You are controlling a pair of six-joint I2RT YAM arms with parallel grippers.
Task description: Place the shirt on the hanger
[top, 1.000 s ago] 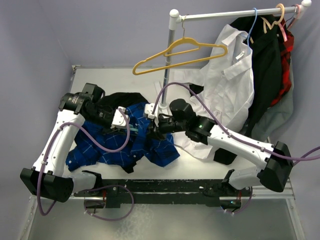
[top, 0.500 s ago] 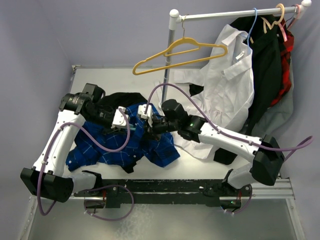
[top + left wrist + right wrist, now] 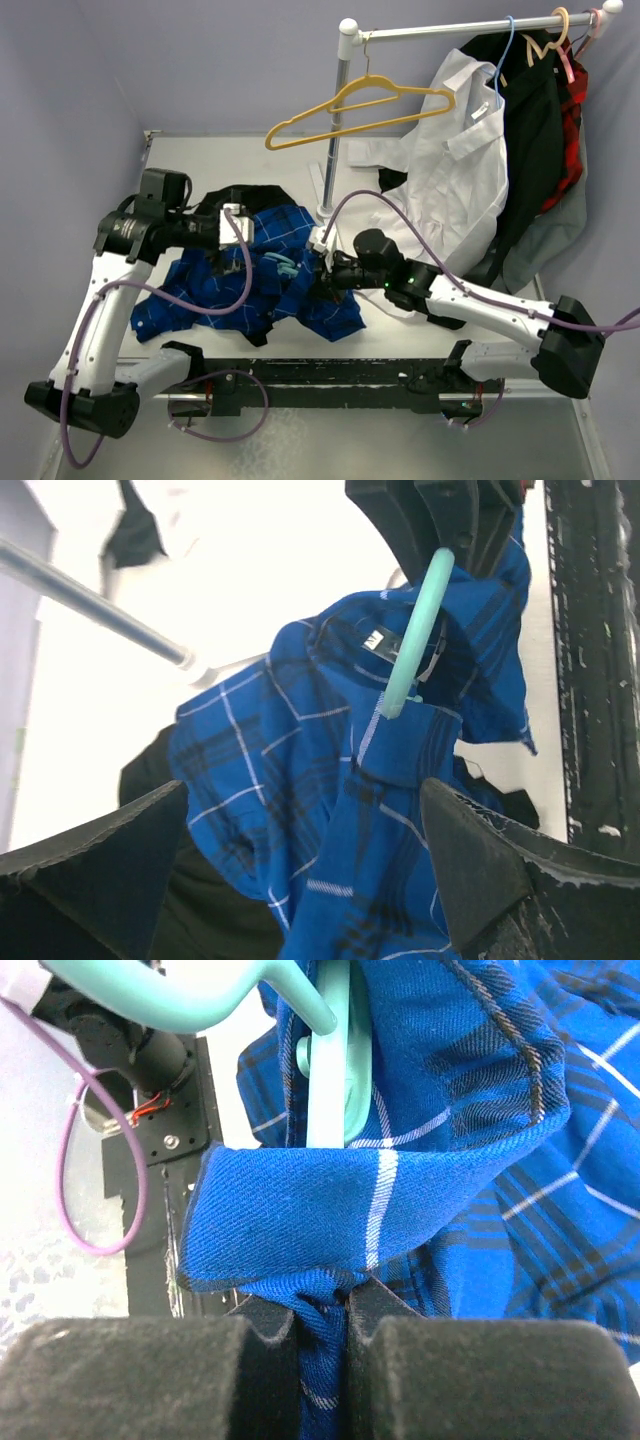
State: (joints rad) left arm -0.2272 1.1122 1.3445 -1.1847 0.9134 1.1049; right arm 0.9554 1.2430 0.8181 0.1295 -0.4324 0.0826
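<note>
The blue plaid shirt (image 3: 225, 290) lies crumpled on the table, with the teal hanger (image 3: 283, 265) partly tucked in it near the collar. My left gripper (image 3: 236, 226) stands open and empty just left of the collar. In the left wrist view its fingertips (image 3: 470, 865) stand wide apart over the shirt (image 3: 270, 770), and the hanger (image 3: 413, 645) sticks up ahead. My right gripper (image 3: 322, 266) is shut on a fold of the shirt. In the right wrist view my right gripper (image 3: 322, 1310) pinches shirt cloth (image 3: 300, 1220) below the hanger (image 3: 328, 1070).
A rack pole (image 3: 336, 150) stands behind the shirt, carrying a yellow hanger (image 3: 350, 102), a white shirt (image 3: 460, 160), a pale blue hanger (image 3: 506, 50) and dark garments (image 3: 535, 130). A black garment (image 3: 245, 195) lies under the shirt's far side.
My left gripper has opened and risen a little, away from the hanger. My right gripper has closed on the shirt fold and shifted toward the near right.
</note>
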